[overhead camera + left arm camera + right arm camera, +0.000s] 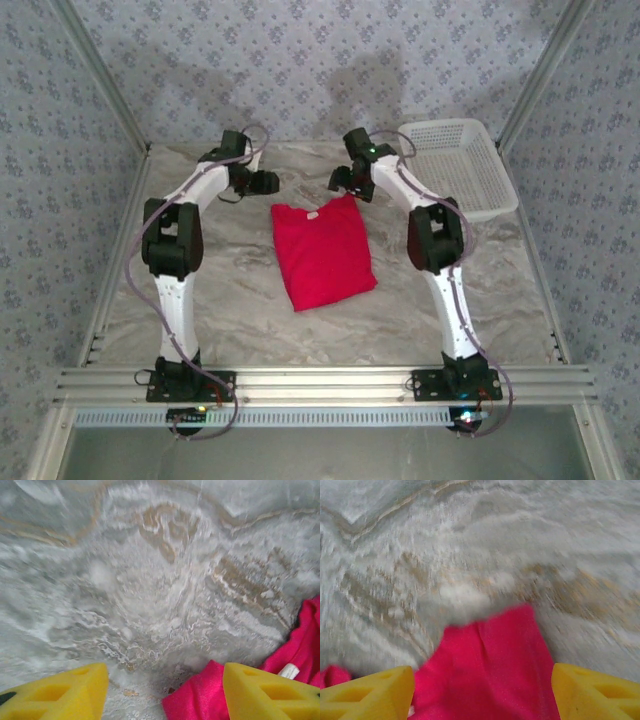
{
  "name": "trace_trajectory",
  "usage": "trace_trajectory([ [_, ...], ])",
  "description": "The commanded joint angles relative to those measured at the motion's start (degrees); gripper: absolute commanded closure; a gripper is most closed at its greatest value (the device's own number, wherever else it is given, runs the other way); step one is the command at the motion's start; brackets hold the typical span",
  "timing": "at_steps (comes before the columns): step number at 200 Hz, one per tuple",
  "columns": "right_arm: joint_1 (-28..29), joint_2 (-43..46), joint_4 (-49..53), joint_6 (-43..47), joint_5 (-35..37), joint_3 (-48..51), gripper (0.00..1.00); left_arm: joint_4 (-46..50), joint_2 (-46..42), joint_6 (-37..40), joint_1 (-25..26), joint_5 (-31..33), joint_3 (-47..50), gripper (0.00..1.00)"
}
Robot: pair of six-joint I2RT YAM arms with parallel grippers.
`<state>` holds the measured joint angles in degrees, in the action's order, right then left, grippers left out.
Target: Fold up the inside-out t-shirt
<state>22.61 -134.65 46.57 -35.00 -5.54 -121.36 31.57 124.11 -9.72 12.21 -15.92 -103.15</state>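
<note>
Left pincer (165, 699) stands wide open, its two yellow wedge-shaped fingers (60, 692) far apart at the lower corners of the wrist view, gripping nothing. A corner of the plain bright red short-sleeved cloth t-shirt (197, 697) lies on the grey-and-tan marbled surface (150, 590) in the gap, closer to the right-hand finger. It is not pinched. Whether that finger touches the cloth I cannot tell.

The right pincer (482, 695) is open wider, yellow fingers (597, 690) spread with red cloth lying flat between them and clamped by neither.

From above, the t-shirt (322, 252) lies folded into a rough rectangle, slightly askew, at the middle of the surface (240, 300) between the two arms. The left pincer (264, 183) sits just beside its far left corner and the right pincer (342, 181) just beside its far right corner.

A small white tag (312, 214) shows at the far edge of the garment, and again beside the left pincer's finger (289, 670). Any writing on it is too small to read.

A white plastic lattice basket (455, 160) stands at the far right corner, well apart from the t-shirt.
</note>
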Motion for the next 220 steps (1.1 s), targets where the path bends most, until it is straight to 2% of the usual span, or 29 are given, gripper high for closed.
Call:
trace_trajectory([
  [1, -0.1, 13.7, -0.7, 2.8, 1.7, 10.4, 0.28, 5.1, -8.4, -2.0, 3.0, 7.0, 3.8, 0.42],
  [16, 0.7, 19.8, -6.3, 3.7, -2.6, 20.9, 0.36, 1.9, -14.7, -4.7, 6.5, 7.7, 13.0, 0.46],
  [35, 2.1, 24.8, -11.9, 3.5, -9.0, 30.8, 0.56, -5.5, -21.2, -10.6, 10.7, 2.9, 25.8, 0.54],
  [51, 4.1, 26.3, -15.3, 3.1, -10.2, 36.1, 0.66, -12.6, -24.8, -15.6, 12.9, 0.1, 35.0, 0.58],
  [65, 5.5, 26.2, -16.6, 2.1, -10.5, 39.9, 0.69, -17.4, -25.9, -17.5, 13.6, -1.0, 40.2, 0.64],
  [82, 7.2, 25.7, -18.7, -0.1, -11.0, 45.4, 0.71, -18.6, -24.5, -16.6, 13.6, -0.9, 42.1, 0.71],
  [120, 12.2, 31.0, -21.9, -7.9, -7.2, 59.9, 0.73, -19.3, -20.8, -13.0, 13.3, -0.8, 42.0, 0.73],
  [137, 14.9, 34.8, -21.5, -9.8, -4.7, 61.7, 0.73, -18.7, -21.8, -11.4, 13.0, 0.3, 41.6, 0.73],
  [152, 15.3, 37.6, -18.5, -7.3, -1.3, 59.1, 0.67, -17.9, -23.7, -10.7, 12.2, 1.0, 40.8, 0.7],
  [162, 14.6, 38.7, -15.9, -4.1, 0.7, 56.5, 0.52, -17.1, -24.5, -10.1, 11.4, -0.8, 39.5, 0.66],
  [180, 11.7, 39.5, -14.2, 1.8, 1.1, 52.6, 0.35, -14.9, -24.4, -9.7, 9.2, -5.2, 36.2, 0.6],
  [193, 9.0, 39.1, -13.5, 4.7, -0.1, 50.1, 0.28, -13.0, -23.3, -9.8, 7.4, -6.9, 33.7, 0.54],
  [220, 4.2, 35.6, -12.4, 7.6, 0.6, 48.4, 0.26, -13.0, -21.2, -9.6, 3.9, -12.4, 31.2, 0.5],
])
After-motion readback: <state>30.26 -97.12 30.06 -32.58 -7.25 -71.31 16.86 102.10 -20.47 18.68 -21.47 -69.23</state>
